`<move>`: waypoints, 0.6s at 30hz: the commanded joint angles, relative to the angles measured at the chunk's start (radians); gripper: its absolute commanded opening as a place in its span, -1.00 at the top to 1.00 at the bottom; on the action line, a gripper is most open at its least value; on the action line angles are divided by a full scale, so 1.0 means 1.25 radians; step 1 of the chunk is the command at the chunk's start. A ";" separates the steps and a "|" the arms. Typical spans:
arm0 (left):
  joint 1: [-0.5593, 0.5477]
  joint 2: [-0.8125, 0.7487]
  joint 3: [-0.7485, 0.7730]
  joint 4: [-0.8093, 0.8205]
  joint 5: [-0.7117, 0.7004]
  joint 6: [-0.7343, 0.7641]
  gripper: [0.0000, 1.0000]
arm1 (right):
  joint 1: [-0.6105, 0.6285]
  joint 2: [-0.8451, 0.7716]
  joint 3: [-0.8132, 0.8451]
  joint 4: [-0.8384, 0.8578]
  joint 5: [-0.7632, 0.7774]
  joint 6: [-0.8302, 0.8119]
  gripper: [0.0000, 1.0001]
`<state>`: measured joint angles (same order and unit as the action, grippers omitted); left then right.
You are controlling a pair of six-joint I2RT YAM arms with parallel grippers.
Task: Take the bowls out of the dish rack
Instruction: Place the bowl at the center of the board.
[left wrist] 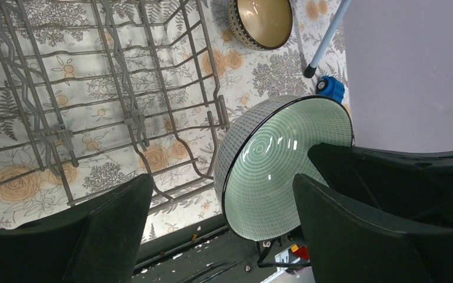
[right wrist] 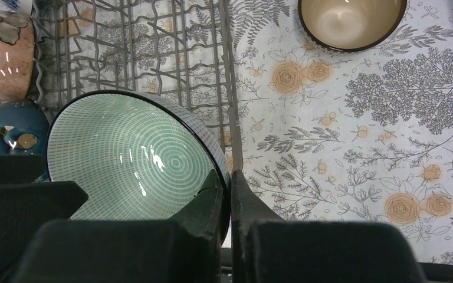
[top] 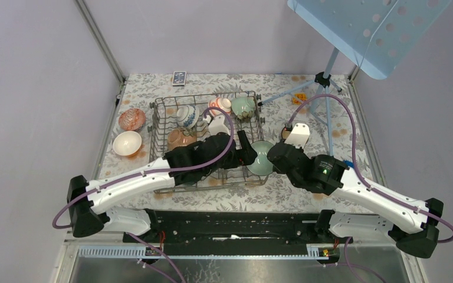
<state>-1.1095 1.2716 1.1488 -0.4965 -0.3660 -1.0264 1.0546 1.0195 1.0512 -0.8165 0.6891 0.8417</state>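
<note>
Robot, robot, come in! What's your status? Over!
Right gripper shut on green bowl rim. Left gripper open beside it. Bowl tilted at dish rack right edge. Tan bowl on table beyond.

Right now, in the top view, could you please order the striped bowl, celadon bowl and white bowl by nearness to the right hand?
1. striped bowl, gripped by the right hand.
2. celadon bowl, back right of the dish rack.
3. white bowl, left of the rack.

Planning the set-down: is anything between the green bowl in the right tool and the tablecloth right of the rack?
Nothing visible does. The green bowl, rim pinched in the right tool, is at the dish rack's right edge; the tablecloth beside it lies bare, a tan bowl farther back.
</note>
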 commanded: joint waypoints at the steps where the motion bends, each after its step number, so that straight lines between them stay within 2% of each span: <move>1: 0.004 -0.004 0.032 -0.007 0.019 -0.023 -0.75 | -0.003 -0.015 0.013 0.049 0.033 0.047 1.00; 9: 0.004 0.021 0.044 -0.026 -0.004 -0.010 -0.02 | -0.003 -0.010 0.014 0.065 0.014 0.067 1.00; 18: 0.003 0.047 0.054 -0.037 -0.029 -0.004 0.33 | -0.004 0.007 0.030 0.070 0.004 0.071 1.00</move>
<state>-1.1095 1.3167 1.1656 -0.5491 -0.3756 -1.0443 1.0546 1.0252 1.0512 -0.7944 0.6746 0.8886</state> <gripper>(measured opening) 0.359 0.045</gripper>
